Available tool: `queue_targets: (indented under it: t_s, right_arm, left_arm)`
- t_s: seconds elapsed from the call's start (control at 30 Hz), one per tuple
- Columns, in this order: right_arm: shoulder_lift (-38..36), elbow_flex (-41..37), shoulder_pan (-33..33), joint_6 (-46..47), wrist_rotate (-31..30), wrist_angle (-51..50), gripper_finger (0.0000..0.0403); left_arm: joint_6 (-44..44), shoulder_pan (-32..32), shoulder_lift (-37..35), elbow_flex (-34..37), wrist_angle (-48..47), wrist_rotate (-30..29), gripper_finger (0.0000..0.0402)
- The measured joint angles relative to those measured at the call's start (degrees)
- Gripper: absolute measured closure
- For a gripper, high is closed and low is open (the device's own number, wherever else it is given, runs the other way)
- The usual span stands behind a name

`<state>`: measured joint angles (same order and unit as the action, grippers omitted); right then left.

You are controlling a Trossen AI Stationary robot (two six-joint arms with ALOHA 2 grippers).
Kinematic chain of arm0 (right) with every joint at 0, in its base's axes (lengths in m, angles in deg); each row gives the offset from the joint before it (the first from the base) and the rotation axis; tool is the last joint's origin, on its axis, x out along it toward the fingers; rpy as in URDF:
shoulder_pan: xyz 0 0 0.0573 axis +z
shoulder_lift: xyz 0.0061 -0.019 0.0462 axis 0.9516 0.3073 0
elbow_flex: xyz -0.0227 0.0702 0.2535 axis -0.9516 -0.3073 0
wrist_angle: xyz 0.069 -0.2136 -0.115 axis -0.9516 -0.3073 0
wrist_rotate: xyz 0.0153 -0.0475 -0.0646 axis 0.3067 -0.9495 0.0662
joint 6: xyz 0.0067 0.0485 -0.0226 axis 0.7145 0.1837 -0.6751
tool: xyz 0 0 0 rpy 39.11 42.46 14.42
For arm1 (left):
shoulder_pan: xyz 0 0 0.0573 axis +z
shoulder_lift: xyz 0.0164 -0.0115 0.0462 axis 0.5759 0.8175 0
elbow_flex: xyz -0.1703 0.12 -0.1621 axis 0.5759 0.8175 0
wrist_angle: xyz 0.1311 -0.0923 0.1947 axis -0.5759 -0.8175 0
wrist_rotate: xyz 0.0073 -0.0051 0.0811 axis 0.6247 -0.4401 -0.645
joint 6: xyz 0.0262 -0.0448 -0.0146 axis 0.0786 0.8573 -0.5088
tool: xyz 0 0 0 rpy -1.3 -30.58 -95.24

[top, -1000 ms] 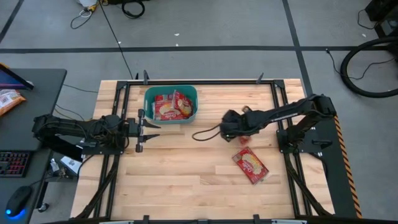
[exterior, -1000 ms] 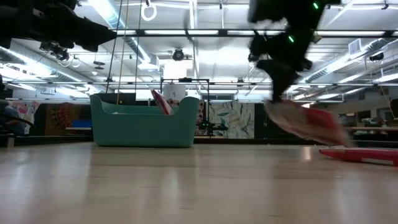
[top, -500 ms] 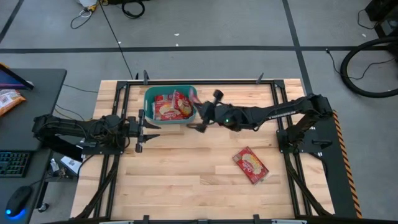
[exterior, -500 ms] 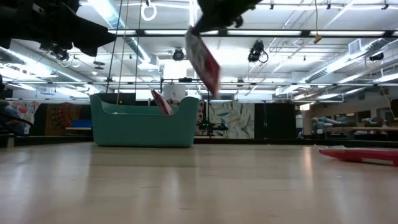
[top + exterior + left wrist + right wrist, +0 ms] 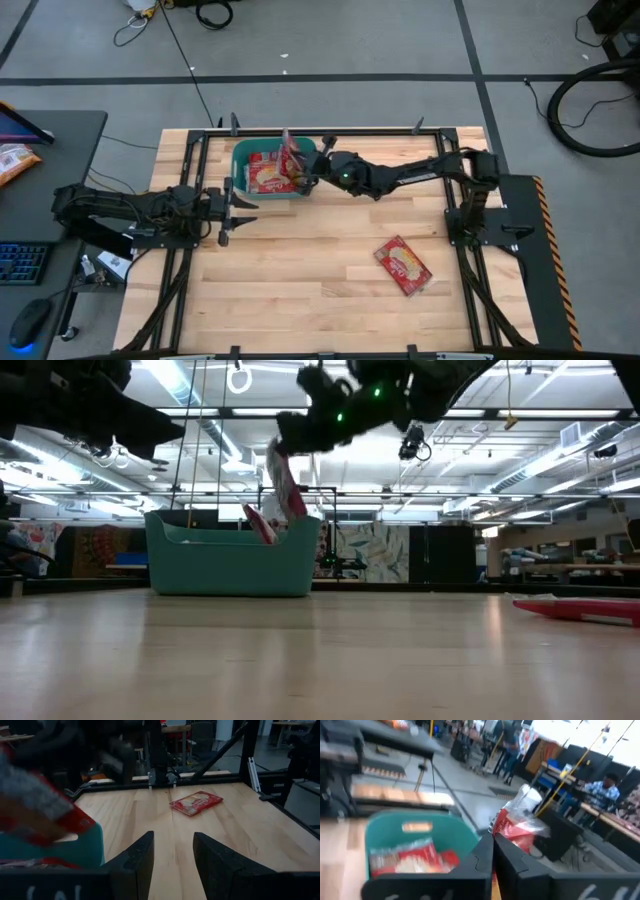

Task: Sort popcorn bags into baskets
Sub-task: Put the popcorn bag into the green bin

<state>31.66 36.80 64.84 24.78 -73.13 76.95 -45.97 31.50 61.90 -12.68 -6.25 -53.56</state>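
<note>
My right gripper (image 5: 304, 177) is above the right wall of the teal basket (image 5: 240, 152) and is shut on a red popcorn bag (image 5: 291, 154). In the low view the bag (image 5: 283, 482) hangs under the gripper (image 5: 292, 436), over the basket's rim (image 5: 232, 555). Several red bags (image 5: 268, 173) lie in the basket, and one (image 5: 260, 523) sticks up above the wall. Another bag (image 5: 403, 265) lies flat on the table's right near part. My left gripper (image 5: 236, 200) waits open, left of and nearer than the basket. My right gripper pinches the popcorn bag between its two fingers at one end (image 5: 506, 832). It reaches in from the table's right. The bag is lifted clear and hangs tilted below the fingers, its lower end (image 5: 294, 510) just above the basket's right wall.
Bare wooden table lies between the basket and the lone bag (image 5: 196, 802). Black frame rails (image 5: 330, 131) run along the table's edges. A side desk to the left holds an orange snack bag (image 5: 14, 162) and a keyboard (image 5: 22, 262). People sit in the room beyond.
My right gripper has risen from the middle of the table and swung toward the far left, ending over the basket. The bag it carries has gone up with it, from just above the table to hanging over the basket's right wall. My left arm has kept still.
</note>
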Motion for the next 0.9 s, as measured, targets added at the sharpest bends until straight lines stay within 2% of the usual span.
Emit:
queue_targets:
  t_s: [0.13,0.37,0.57,0.73,0.83,0.9]
  right_arm:
    - [2.47,0.03,-1.65,0.59,-0.15,-2.79,0.0357]
    - [0.48,5.03,0.98,5.48,-2.07,-21.9,0.0292]
    - [-0.91,11.08,7.18,16.66,-2.61,-42.92,0.0278]
    - [-0.91,11.56,11.92,29.54,-2.38,-58.83,0.0278]
    - [-0.91,11.56,14.39,35.94,1.66,-68.6,0.0276]
    - [-0.91,11.56,15.41,40.34,6.92,-76.08,0.0274]
  left_arm:
    - [0.02,0.0,0.0,0.0,-0.43,0.0,0.026]
    - [0.04,-0.02,0.0,0.0,-0.78,0.0,0.026]
    - [0.04,-0.02,0.02,0.0,-1.33,-0.02,0.026]
    - [1.01,-0.02,0.02,0.0,-2.11,-0.01,0.026]
    - [1.28,-0.02,0.02,0.0,-2.56,-0.01,0.026]
    - [1.27,-0.02,0.02,0.0,-2.55,-0.02,0.026]
